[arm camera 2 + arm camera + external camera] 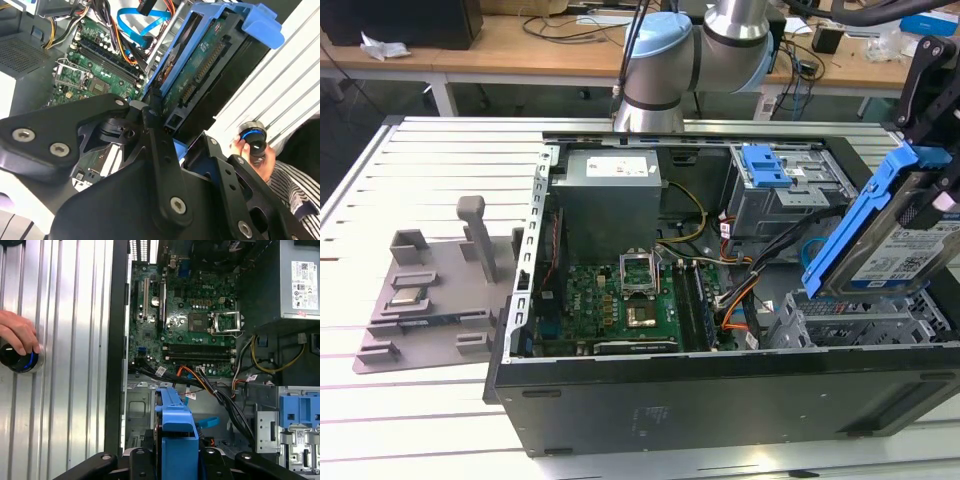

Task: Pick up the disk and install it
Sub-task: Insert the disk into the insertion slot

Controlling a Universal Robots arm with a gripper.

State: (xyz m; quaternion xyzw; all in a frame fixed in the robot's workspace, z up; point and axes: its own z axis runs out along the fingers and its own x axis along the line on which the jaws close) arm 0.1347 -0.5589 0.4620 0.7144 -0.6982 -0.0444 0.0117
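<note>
The disk (892, 256), a silver drive with a white-and-blue label in a bright blue frame, hangs tilted on edge at the exterior view's right. It sits just above the metal drive cage (860, 322) of the open computer case (720, 400). My gripper (932, 180) is shut on its upper end. In the second wrist view the disk (200, 65) shows its circuit-board side beyond the black gripper (165, 117) links. In the first wrist view the blue frame of the disk (175, 432) stands edge-on between the fingers of the gripper (176, 460).
Inside the case lie the motherboard (620, 300), a grey power supply (610, 190), cables, and a second bay with a blue latch (765, 165). A grey fixture (430, 290) lies on the slatted table at the exterior view's left. A person's hand (17, 332) rests on a black knob (20, 360).
</note>
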